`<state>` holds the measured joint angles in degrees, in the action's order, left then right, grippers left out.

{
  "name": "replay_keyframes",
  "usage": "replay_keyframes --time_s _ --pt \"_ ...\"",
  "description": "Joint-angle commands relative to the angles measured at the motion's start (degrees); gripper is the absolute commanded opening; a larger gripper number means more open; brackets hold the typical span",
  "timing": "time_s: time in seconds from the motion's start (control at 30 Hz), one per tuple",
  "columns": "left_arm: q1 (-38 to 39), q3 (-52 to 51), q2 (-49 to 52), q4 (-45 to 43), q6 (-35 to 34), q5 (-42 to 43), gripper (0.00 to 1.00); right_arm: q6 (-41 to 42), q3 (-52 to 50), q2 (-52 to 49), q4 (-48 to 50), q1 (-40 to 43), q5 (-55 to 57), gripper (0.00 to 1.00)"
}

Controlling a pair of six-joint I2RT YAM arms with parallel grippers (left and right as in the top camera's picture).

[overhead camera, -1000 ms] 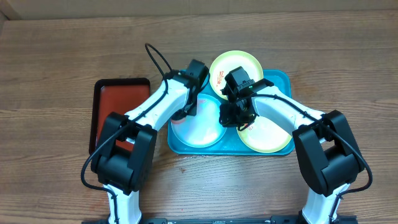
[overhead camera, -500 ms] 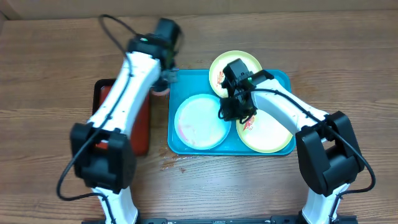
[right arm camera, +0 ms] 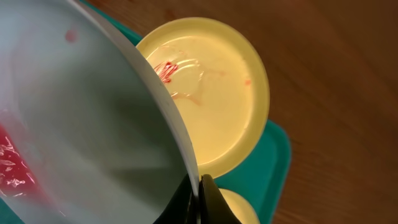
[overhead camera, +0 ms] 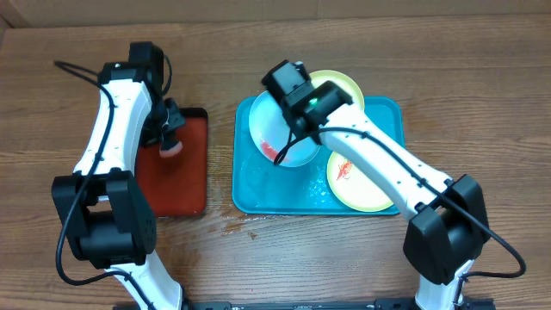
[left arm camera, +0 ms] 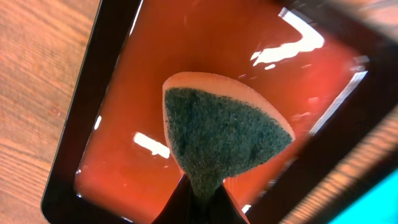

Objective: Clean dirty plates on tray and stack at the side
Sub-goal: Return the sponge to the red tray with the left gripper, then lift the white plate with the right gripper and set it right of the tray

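Overhead cam: fixed, straight down, far enough back to take in most of the table (overhead camera: 448, 52). Red tray (overhead camera: 185, 172) left of centre, turquoise tray (overhead camera: 275, 185) centre-right.

L wrist cam: v. close, looks down along L gripper (left arm camera: 200, 202) at bottom centre. Red tray (left arm camera: 143, 68) fills most of frame, sponge (left arm camera: 224, 134) mid-frame. Shares red tray + sponge (overhead camera: 170, 148) w/ overhead.

R wrist cam: also v. close, looks down along R gripper (right arm camera: 199, 200) at bottom centre. Blue plate (right arm camera: 74, 118) fills left, yellow plate (right arm camera: 211, 93) upper centre. Shares both w/ overhead: blue plate (overhead camera: 301, 148), yellow plate (overhead camera: 349, 88).
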<state>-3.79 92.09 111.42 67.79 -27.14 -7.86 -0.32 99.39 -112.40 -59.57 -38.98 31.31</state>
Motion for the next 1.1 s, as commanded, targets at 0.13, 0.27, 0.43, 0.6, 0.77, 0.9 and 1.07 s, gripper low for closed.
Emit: replay_keyframes --time_s 0.13,0.27,0.43,0.6,0.77,0.9,1.07 --pt "-1.97 -1.9 -1.16 -0.57 -1.18 0.9 0.04 -16.81 1.73 2.69 4.48 -7.85 31.12 0.04" --pt "-1.86 -1.9 -1.18 -0.55 -1.18 0.92 0.04 -28.96 1.73 2.69 8.81 -11.52 36.28 0.04" --pt "-1.81 -1.9 -1.16 -0.48 -1.16 0.87 0.04 -34.05 1.73 2.69 12.9 -13.55 39.15 0.04" --pt "-1.81 -1.9 -1.16 -0.48 -0.94 0.87 0.04 -26.08 1.7 2.69 11.06 -13.27 29.68 0.04" --pt "-1.81 -1.9 -1.16 -0.46 -0.94 0.87 0.04 -28.59 1.75 2.82 2.27 -10.62 14.27 0.04" --pt "-1.81 -1.9 -1.16 -0.57 -0.96 0.92 0.04 -20.92 2.91 5.31 7.06 -7.45 20.17 0.04" --pt "-1.81 -1.9 -1.16 -0.55 -0.94 0.9 0.04 -15.17 6.97 10.03 6.21 1.14 -0.15 0.04"
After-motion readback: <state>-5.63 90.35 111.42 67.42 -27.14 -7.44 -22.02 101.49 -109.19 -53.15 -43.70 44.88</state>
